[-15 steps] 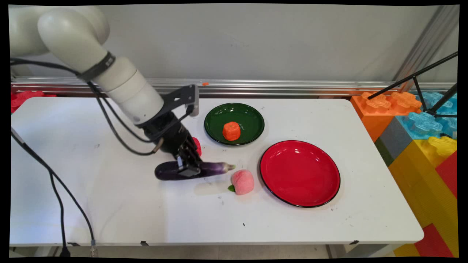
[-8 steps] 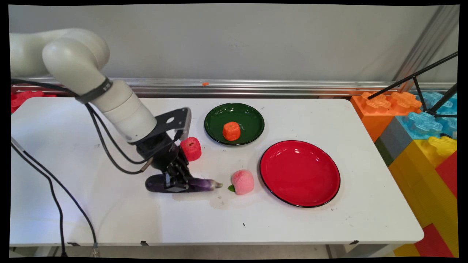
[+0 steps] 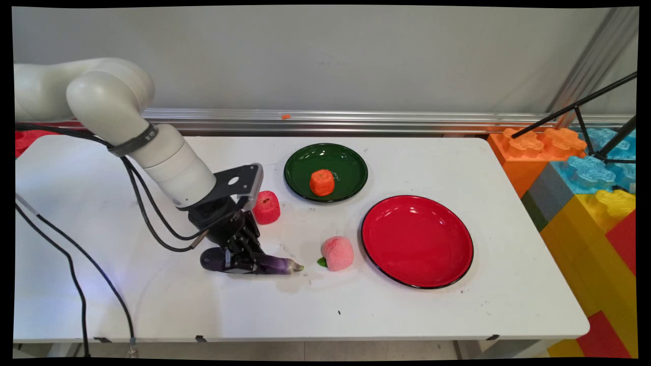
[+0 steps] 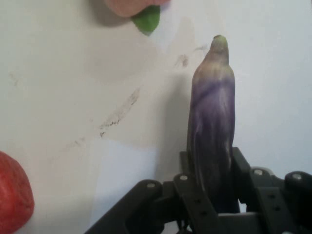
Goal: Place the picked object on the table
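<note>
A purple eggplant (image 3: 269, 264) lies low over the white table (image 3: 152, 300), and my gripper (image 3: 239, 259) is shut on its middle. In the hand view the eggplant (image 4: 212, 122) rises from between the black fingers (image 4: 195, 204), its green tip pointing away. A pink peach (image 3: 337, 252) with a green leaf sits just right of the eggplant's tip; its edge and leaf show at the top of the hand view as the peach (image 4: 131, 6). A red fruit piece (image 3: 266, 207) stands just behind the gripper; the red piece (image 4: 13, 197) also shows at the hand view's lower left.
A green plate (image 3: 351, 160) with an orange fruit piece (image 3: 322, 182) stands at the back centre. A large red plate (image 3: 417, 240) lies to the right of the peach. Coloured foam blocks (image 3: 585, 173) and a black tripod leg (image 3: 574, 109) stand past the table's right end.
The gripper has carried the eggplant down and to the left, toward the table's near side, lowering it close to the surface. The red fruit piece behind it is now uncovered.
</note>
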Controlling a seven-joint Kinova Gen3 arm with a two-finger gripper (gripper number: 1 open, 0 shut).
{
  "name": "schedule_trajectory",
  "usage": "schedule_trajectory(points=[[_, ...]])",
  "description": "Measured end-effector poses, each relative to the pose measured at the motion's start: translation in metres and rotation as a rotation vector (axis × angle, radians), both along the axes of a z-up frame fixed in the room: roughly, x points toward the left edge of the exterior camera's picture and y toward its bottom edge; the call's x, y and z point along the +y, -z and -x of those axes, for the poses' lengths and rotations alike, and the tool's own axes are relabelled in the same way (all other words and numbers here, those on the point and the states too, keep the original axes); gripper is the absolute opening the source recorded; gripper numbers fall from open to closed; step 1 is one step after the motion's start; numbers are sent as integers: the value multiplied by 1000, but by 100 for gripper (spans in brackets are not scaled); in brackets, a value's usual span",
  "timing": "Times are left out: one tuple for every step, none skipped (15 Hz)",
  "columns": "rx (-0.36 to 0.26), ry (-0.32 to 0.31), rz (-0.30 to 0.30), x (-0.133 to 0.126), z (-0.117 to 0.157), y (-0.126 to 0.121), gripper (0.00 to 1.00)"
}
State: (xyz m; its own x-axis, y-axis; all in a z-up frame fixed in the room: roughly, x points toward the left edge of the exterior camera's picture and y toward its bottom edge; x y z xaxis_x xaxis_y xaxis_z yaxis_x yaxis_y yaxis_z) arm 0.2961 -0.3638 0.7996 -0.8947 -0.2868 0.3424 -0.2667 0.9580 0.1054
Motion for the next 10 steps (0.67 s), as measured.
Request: schedule_trajectory(points=[[0, 7, 1, 0, 0, 2, 0], [0, 16, 2, -1, -1, 5, 0], [0, 23, 2, -1, -1, 8, 0], [-1, 31, 3, -1, -2, 10, 0], [-1, 35, 4, -1, -2, 12, 0], [0, 43, 6, -2, -2, 14, 0], [0, 50, 8, -2, -3, 16, 0], [0, 58, 12, -2, -3, 19, 0], [1, 63, 15, -3, -3, 21, 0], [1, 67, 16, -3, -3, 22, 0]])
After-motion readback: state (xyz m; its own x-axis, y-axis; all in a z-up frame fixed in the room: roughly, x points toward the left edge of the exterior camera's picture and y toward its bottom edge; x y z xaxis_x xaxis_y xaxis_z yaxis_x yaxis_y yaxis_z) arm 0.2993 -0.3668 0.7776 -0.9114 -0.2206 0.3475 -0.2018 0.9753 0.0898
